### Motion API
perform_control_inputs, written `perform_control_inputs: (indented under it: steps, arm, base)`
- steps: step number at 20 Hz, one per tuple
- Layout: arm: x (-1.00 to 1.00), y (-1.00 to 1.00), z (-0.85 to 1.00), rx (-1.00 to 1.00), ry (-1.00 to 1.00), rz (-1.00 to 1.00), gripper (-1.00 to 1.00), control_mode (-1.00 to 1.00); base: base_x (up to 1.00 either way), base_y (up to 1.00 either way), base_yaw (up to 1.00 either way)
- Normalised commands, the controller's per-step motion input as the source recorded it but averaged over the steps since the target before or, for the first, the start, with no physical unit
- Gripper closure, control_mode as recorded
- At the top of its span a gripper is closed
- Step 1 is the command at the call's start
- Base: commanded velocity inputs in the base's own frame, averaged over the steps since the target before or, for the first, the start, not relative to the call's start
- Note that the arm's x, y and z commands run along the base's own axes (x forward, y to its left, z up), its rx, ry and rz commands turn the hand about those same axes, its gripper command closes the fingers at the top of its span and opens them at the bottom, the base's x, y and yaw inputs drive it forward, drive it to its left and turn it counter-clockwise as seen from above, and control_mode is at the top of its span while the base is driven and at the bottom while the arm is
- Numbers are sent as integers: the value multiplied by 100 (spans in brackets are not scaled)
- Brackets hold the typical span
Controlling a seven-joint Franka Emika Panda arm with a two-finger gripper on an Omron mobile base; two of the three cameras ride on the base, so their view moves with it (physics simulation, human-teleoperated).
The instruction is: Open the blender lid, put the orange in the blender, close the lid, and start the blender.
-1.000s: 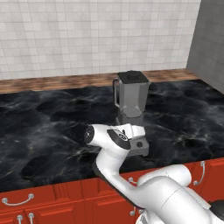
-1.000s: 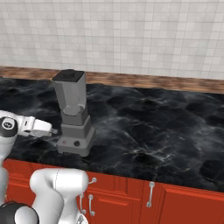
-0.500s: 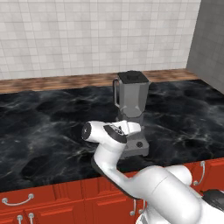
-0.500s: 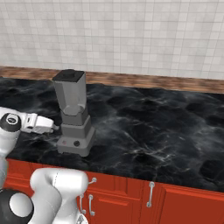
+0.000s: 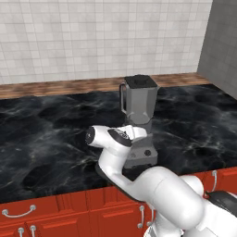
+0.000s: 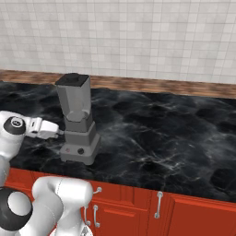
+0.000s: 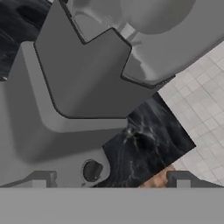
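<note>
Blender [image 5: 139, 122] stands on the black marble tabletop [image 5: 46, 134], its dark lid [image 6: 73, 79] seated on the jar top, knob [image 6: 80, 150] and red mark on the front of the base. We have our gripper [image 6: 56, 132] low beside the base, on the side of that front panel, close to it, though we cannot tell if it touches. In the hand view the base [image 7: 48, 131] looms large, the knob low in the frame between our two fingertips, which sit far apart, so the jaws are wide and hold nothing. We judge the start step is in hand. The risk: coming in from the front, we may shove the light base along the tabletop rather than work the knob, or tip the tall jar
</note>
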Motion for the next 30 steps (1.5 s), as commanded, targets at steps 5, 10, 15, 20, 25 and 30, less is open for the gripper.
perform_control_inputs:
  steps: [5, 10, 15, 20, 25, 30]
  arm:
    - [6, -16, -19, 3, 0, 0, -100, -100]
    - [4, -22, -15, 5, 0, 0, -100, -100]
    - [0, -26, -8, 6, 0, 0, -100, -100]
    - [0, -1, 0, 0, 0, 0, -100, -100]
    - [0, -1, 0, 0, 0, 0, -100, -100]
    - [-10, -10, 0, 0, 0, -2, -100, -100]
  base:
    - [0, 0, 0]
    - [0, 0, 0]
    - [0, 0, 0]
    - [0, 0, 0]
    - [0, 0, 0]
    - [0, 0, 0]
